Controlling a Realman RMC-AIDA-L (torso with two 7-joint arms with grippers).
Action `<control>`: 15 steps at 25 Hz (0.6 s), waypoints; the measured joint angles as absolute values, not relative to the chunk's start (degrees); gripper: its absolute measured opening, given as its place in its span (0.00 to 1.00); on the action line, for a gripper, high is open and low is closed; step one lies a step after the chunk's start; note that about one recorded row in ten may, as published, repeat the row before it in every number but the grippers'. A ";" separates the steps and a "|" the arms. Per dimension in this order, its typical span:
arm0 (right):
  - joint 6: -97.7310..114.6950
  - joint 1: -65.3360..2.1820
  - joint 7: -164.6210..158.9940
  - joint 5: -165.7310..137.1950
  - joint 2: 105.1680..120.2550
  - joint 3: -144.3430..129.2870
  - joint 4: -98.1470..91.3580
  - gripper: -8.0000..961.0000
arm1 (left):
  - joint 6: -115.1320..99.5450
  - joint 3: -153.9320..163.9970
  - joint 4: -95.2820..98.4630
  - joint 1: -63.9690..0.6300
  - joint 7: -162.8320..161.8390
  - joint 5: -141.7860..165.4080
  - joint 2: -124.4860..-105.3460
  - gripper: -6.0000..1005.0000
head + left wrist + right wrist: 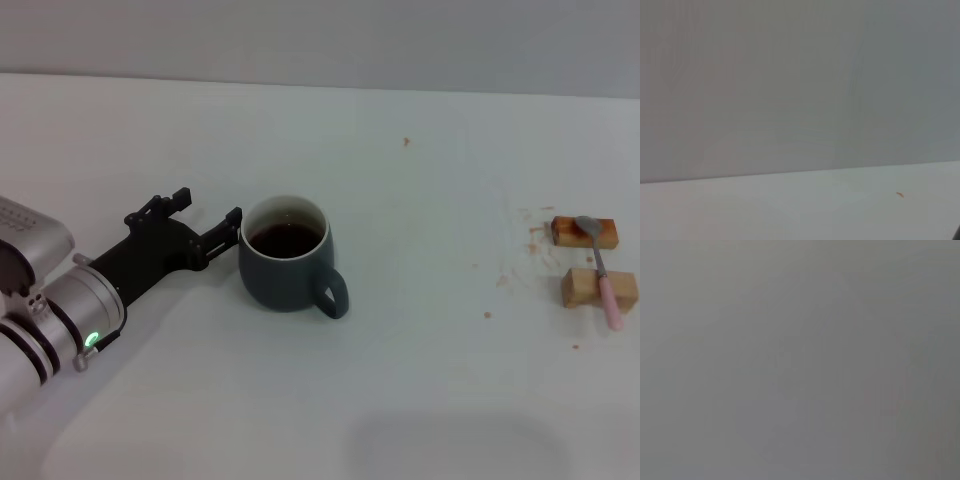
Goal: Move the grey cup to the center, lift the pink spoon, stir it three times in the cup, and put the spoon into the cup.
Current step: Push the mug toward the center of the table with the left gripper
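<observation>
While the left arm reaches in from the lower left of the head view, its black left gripper [212,222] sits at left-centre of the frame, just beside the left wall of the rounded dark blue-grey ceramic mug [287,262]. One finger tip [233,220] is touching or nearly touching the mug near its rim; the other finger [178,198] sits farther left and back, well clear of the mug. Fingers are apart, nothing clamped betw. them.

Mug: upright on the white desk [420,380], slightly left of frame centre. Pale rim, white inside, dark liquid approx. two-thirds up. Loop handle points to lower right of frame.

Small slim spoon w/ grey metal bowl and pale pink handle [603,268]: far right of frame, well apart from mug. It lies across two tan wooden blocks [590,260], bowl end on the upper block, pink handle over the lower block and hanging past it toward bottom of frame. Small brown crumbs/specks on desk to the left of the blocks.

Left wrist view: only bare desk surface, grey wall behind, one tiny orange-brown speck [900,194] at lower right.

Right wrist view: uniform grey, nothing resolvable. Right gripper not seen in any view; its finger state cannot be told.
</observation>
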State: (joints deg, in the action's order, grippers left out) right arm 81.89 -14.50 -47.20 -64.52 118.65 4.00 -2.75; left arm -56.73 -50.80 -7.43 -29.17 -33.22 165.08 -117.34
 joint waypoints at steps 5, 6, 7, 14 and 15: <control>80.97 -14.63 -47.20 -64.52 118.65 3.95 -2.83 0.85 | -56.87 -48.95 -7.71 -29.25 -33.32 165.06 -117.57 0.83; 80.95 -14.59 -47.20 -64.52 118.65 3.95 -2.83 0.85 | -56.87 -48.83 -7.80 -29.25 -33.31 165.07 -117.59 0.83; 80.95 -14.54 -47.20 -64.52 118.65 3.95 -2.83 0.85 | -56.87 -48.76 -7.87 -29.26 -33.31 165.06 -117.59 0.83; 80.53 -14.31 -47.20 -64.52 118.66 3.95 -2.81 0.85 | -56.91 -48.17 -8.11 -29.27 -33.45 165.05 -117.67 0.83; 80.52 -14.27 -47.20 -64.52 118.68 3.95 -2.81 0.85 | -56.91 -48.17 -8.11 -29.27 -33.45 165.05 -117.67 0.83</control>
State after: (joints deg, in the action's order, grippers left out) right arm 80.52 -14.27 -47.20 -64.52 118.68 3.95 -2.81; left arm -56.91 -48.17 -8.11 -29.27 -33.45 165.05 -117.67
